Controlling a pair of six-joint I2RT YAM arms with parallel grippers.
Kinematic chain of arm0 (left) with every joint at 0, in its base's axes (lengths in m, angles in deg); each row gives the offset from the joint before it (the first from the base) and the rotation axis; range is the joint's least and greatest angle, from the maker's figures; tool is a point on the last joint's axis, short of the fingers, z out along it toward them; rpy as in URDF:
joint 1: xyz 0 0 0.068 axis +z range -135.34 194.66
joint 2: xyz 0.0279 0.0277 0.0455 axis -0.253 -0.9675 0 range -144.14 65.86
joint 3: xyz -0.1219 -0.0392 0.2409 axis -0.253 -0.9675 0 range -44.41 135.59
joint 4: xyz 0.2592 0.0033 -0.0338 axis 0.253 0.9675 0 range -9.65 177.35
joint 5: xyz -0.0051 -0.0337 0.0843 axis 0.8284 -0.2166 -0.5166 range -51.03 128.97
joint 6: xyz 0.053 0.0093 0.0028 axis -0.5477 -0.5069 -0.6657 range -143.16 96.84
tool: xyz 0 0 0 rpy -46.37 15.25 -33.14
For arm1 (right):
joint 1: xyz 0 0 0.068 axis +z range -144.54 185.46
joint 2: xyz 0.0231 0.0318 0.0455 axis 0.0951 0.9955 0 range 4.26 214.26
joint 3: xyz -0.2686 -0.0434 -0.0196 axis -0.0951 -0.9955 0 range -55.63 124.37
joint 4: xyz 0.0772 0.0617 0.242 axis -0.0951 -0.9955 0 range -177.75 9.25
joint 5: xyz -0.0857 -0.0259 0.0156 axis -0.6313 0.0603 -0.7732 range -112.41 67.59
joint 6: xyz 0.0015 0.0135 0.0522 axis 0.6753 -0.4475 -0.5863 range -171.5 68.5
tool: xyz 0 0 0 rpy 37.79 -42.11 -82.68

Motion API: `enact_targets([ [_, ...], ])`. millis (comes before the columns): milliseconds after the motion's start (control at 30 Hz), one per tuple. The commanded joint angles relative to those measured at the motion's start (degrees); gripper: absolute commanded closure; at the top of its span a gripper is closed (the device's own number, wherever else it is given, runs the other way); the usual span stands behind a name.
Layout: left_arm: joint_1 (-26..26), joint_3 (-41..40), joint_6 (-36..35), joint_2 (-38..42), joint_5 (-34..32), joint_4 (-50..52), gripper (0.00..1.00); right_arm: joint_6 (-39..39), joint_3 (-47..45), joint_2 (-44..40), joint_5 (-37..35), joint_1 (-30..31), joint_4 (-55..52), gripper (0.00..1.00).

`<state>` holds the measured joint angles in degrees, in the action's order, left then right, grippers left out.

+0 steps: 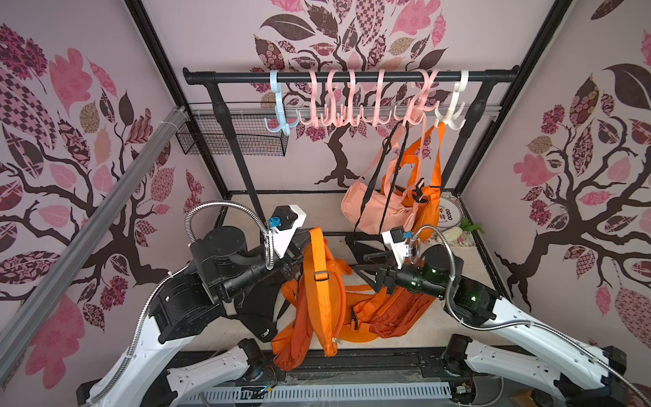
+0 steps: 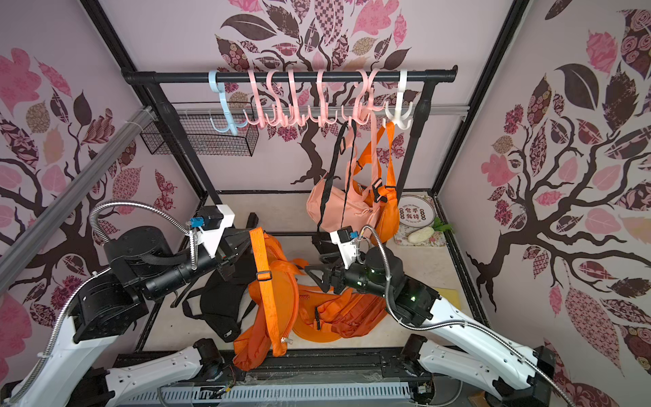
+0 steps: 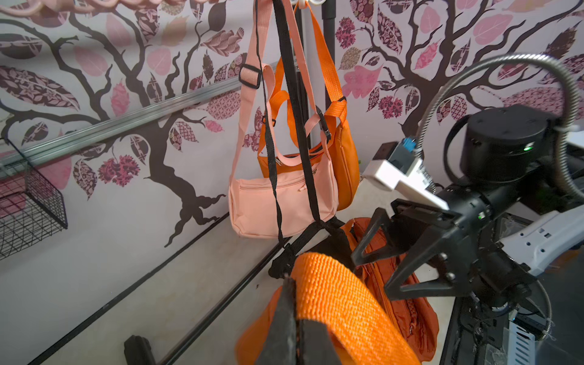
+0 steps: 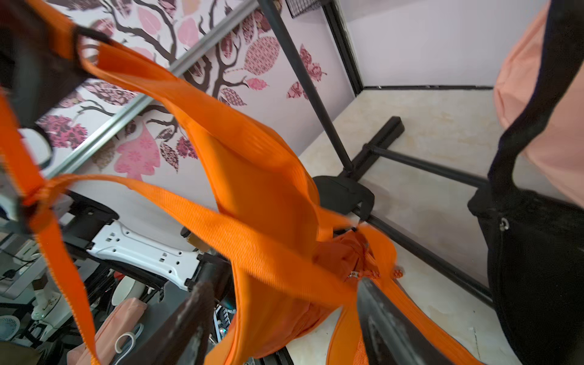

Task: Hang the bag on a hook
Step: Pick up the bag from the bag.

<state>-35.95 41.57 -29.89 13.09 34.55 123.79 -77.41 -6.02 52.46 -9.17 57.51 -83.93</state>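
Observation:
An orange bag hangs by its orange strap from my left gripper, which is shut on the strap above the table's middle. Its lower end droops over the front edge. My right gripper stands open just right of the bag, with the strap and orange fabric crossing between its fingers. Behind, a black rail carries a blue hook, several pink hooks and a white hook.
A pink bag, another orange bag and a black bag hang at the rail's right end. A second orange bag and a black bag lie on the table. A wire basket is back left, a plate back right.

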Motion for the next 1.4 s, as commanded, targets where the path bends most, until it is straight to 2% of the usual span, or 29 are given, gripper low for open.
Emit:
enact_targets([
  [0,0.1,-2.4,0.9,-0.6,-1.6,-0.5,1.00,3.0,5.4,-0.9,1.6,0.2,0.0,0.26],
  [133,0.0,-4.2,1.4,1.6,-0.4,-2.7,1.00,2.1,6.6,0.8,-7.5,0.1,-9.7,0.27],
  [267,0.1,-5.1,1.9,2.8,3.6,-3.5,1.00,-3.1,-1.9,-1.0,-3.9,0.2,-3.5,0.24],
  [367,0.1,-6.3,3.4,3.7,7.5,-5.6,1.00,-8.2,-6.7,1.5,1.5,0.2,3.9,0.23],
  [467,0.1,-7.4,4.7,5.0,11.4,-6.8,1.00,-11.5,-10.4,4.9,3.2,0.2,9.9,0.24],
  [600,0.1,-9.4,4.6,7.3,12.5,-6.1,1.00,-11.0,-10.9,5.8,1.6,0.2,12.4,0.24],
  [833,0.1,-12.6,2.9,9.6,12.6,-2.4,1.00,-12.7,-12.3,2.6,-2.6,0.1,11.4,0.23],
  [967,0.0,-13.5,2.7,10.6,12.2,-2.5,1.00,-18.7,-14.8,4.6,3.0,0.1,14.0,0.25],
  [1133,0.1,-14.8,2.2,11.3,11.0,-2.8,1.00,-25.5,-23.4,4.5,10.5,0.3,24.5,0.27],
  [1267,0.1,-17.2,2.8,12.5,10.9,-5.1,1.00,-27.0,-28.7,2.8,12.5,0.4,33.0,0.26],
  [1367,0.0,-17.7,3.1,12.5,11.6,-5.9,1.00,-25.6,-29.4,3.8,11.5,0.5,32.9,0.26],
])
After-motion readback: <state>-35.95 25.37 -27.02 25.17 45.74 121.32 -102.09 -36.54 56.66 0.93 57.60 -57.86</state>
